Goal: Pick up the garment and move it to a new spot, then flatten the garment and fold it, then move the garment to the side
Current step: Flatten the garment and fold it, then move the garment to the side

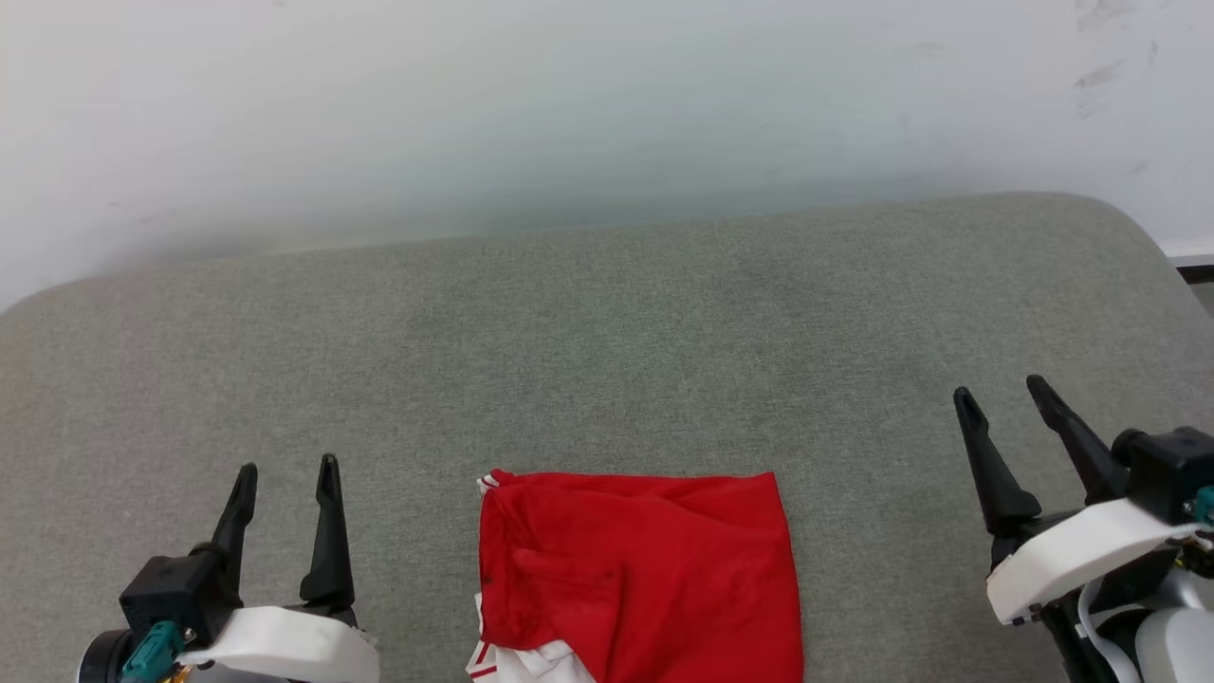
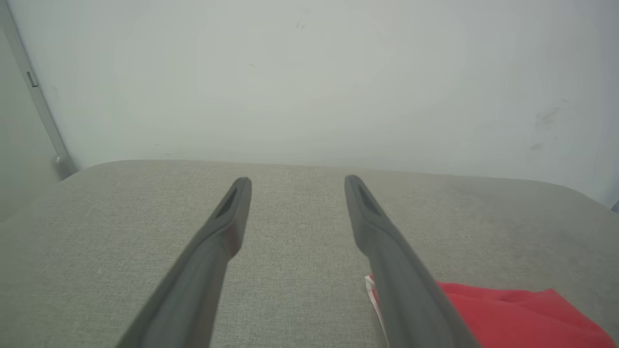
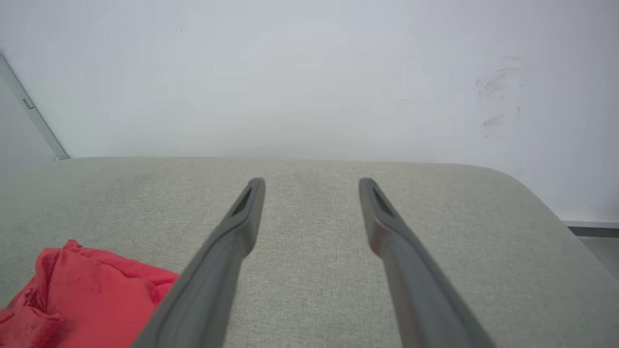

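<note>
The garment [image 1: 645, 579] lies folded into a red rectangle at the near middle of the grey cushioned surface [image 1: 607, 332], with white striped trim showing at its lower left corner. Its lettering is hidden. My left gripper [image 1: 286, 479] hovers open to the garment's left, apart from it, nothing between its fingers. My right gripper [image 1: 1003, 394] stands open well to the garment's right, also holding nothing. The left wrist view shows the red garment [image 2: 522, 314] at lower right beside the open left gripper [image 2: 297, 183]. In the right wrist view, the garment [image 3: 87, 295] sits at lower left of the open right gripper [image 3: 312, 186].
A pale wall [image 1: 607, 104] rises right behind the surface's far edge. The surface has rounded far corners, and its right edge drops off near a dark strip [image 1: 1197, 270]. Bare grey fabric stretches beyond and to both sides of the garment.
</note>
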Robot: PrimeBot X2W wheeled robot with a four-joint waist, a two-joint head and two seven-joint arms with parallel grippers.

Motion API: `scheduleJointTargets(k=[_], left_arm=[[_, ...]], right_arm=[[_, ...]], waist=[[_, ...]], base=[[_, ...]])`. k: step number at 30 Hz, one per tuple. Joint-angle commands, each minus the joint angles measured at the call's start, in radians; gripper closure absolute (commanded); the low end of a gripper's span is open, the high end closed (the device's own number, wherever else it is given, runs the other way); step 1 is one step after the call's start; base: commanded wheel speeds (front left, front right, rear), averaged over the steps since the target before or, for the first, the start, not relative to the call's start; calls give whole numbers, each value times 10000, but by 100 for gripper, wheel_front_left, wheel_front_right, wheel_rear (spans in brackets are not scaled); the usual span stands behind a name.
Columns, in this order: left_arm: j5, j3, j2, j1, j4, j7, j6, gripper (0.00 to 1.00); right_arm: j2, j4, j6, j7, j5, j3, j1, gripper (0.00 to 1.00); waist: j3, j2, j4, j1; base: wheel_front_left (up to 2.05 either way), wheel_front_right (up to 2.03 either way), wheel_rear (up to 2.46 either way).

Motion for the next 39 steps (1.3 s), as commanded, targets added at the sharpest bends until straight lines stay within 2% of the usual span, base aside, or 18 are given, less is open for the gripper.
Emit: scheduleJointTargets(k=[1,8,23,25,27,34,39], left_arm=[[56,25,-47,204,50,-90,43,0],[85,121,-141,576,251,-200,40,0],[46,294,-275,562,341,-280,10,0],[125,274,-290,464,298,-280,14,0],[170,264,-332,366,260,-286,-10,0],[257,307,-660,52,276,-321,-153,0],[336,422,-821,-162,404,-336,-319,0]], right_arm=[[204,-235,-4,-40,-201,-57,270,0],[785,-883,-4,128,-352,193,876,0],[1004,-1075,-4,632,159,-130,1035,0],[1139,-929,-4,956,801,-417,1061,0],[927,-723,-4,1428,1442,-689,965,0],[-96,891,-2,4428,4038,-974,552,0],[18,1874,-2,6029,5793,-705,246,0]], waist=[[-95,0,-51,1],[-302,0,-194,1],[-218,0,-240,1],[-131,0,-143,1],[-20,0,-26,1],[444,0,538,1],[809,0,876,1]], base=[[0,0,0],[0,0,0],[0,0,0],[0,0,0],[0,0,0],[0,0,0],[0,0,0]])
